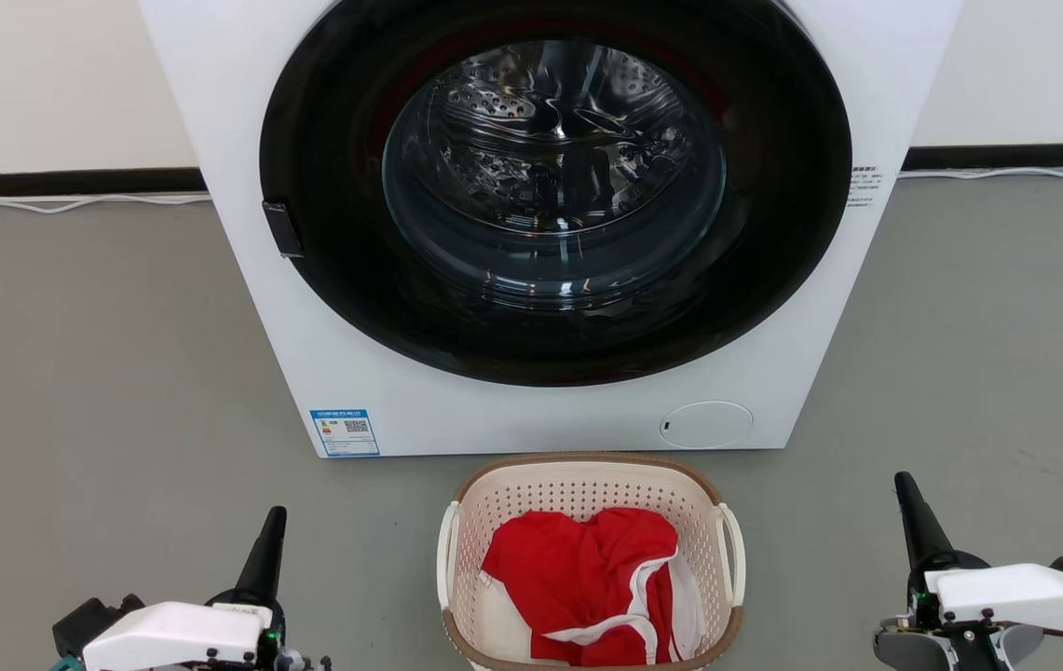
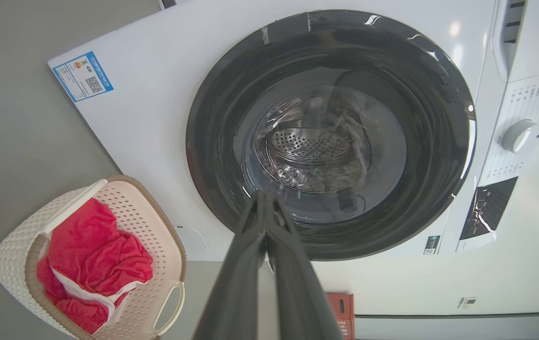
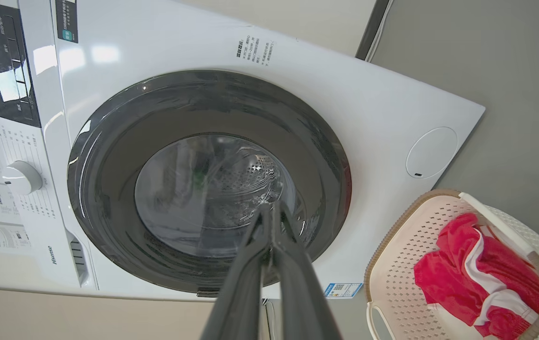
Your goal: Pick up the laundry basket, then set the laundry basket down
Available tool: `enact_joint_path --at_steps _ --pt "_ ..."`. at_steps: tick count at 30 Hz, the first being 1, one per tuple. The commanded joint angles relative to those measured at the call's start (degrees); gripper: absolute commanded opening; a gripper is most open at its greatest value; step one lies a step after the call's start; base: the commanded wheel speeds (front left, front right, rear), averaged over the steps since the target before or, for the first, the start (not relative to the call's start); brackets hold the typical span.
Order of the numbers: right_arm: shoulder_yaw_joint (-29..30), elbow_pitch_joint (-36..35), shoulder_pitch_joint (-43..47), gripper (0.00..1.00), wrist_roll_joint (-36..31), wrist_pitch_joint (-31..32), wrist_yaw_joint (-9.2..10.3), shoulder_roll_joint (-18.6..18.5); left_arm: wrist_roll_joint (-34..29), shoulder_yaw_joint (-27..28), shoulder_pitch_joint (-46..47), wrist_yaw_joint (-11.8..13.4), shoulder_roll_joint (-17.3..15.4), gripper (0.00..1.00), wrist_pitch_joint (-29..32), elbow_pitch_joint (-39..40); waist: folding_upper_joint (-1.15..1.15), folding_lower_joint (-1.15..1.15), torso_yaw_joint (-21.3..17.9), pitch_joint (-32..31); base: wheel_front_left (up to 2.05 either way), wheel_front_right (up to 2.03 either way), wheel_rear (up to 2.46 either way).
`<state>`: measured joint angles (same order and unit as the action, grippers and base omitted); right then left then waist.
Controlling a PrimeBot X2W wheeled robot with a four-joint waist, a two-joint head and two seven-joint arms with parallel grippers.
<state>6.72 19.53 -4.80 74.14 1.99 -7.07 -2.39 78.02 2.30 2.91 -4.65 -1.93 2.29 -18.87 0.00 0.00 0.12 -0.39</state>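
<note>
A white washer (image 1: 531, 419) stands on the grey floor (image 1: 74, 373), dark round door facing the robot. The basket (image 1: 587, 462) sits on the floor just before it, holding a red garment (image 1: 587, 568). The left gripper (image 1: 276, 518) and right gripper (image 1: 906, 486) flank the basket, apart from it, fingers pressed together, empty.

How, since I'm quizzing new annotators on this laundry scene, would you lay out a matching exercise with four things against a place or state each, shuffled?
Things:
1. laundry basket
2. red garment
3. washing machine door
4. left gripper

Places or states:
a. closed, drum seen through its glass
b. shut, holding nothing, left of the basket
c. on the grey floor, in front of the washing machine
d. lying inside the basket

Pairs: 1-c, 2-d, 3-a, 4-b.
</note>
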Motion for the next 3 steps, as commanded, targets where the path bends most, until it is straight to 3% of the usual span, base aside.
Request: enact_joint_path --at_steps 1,3 --pt "-0.9 -2.2 -1.5 0.0 2.1 0.9 -0.35 -0.4 1.7 1.8 3.0 -0.7 -0.8 0.0 0.5 2.0 0.0 0.0 0.0 0.0 0.0 0.0 0.0" --pt "-0.9 -2.5 -1.5 0.0 3.6 1.2 -0.35 -0.5 2.8 2.0 3.0 -0.9 -0.8 0.0 0.8 2.3 0.0 0.0 0.0 0.1 0.0 0.0 0.0"
